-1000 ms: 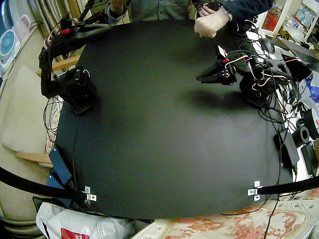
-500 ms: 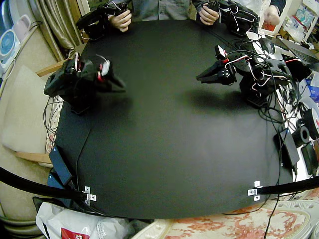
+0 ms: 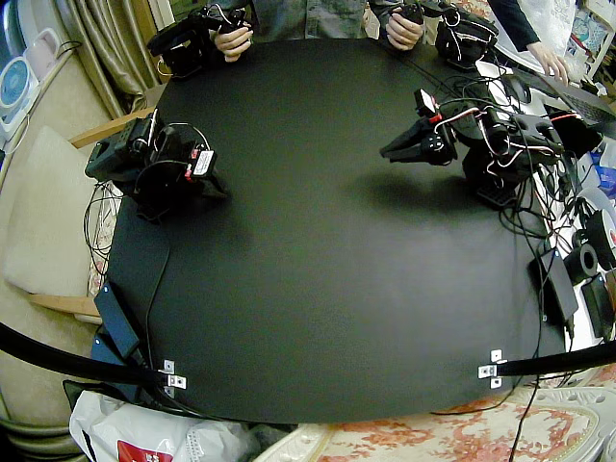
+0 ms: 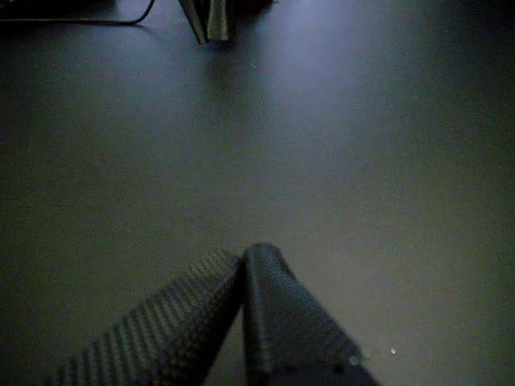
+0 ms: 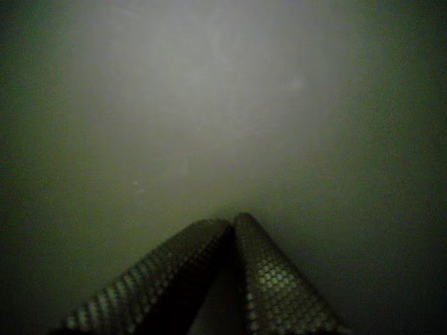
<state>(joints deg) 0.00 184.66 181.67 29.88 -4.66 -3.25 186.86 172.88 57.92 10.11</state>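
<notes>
Nothing lies on the black table apart from the two arms. My right arm is folded low, and its gripper sits shut just above the tabletop with nothing in it. A wrist view shows those jaws pressed together close over bare table. My left gripper hangs shut and empty above the table, pointing toward the middle. In a wrist view its jaws meet at the tips, and a dark pointed thing with a cable stands far across the table.
Cables, adapters and gadgets crowd the edge beside the left arm. Small metal brackets with black straps sit at the near edge. A person's hands are at the far edge. A plastic bag lies below the near corner.
My right arm has swung down from a raised, stretched-back pose and folded, its gripper dropping close to the table. The person's hands moved along the far edge. The left arm stayed still.
</notes>
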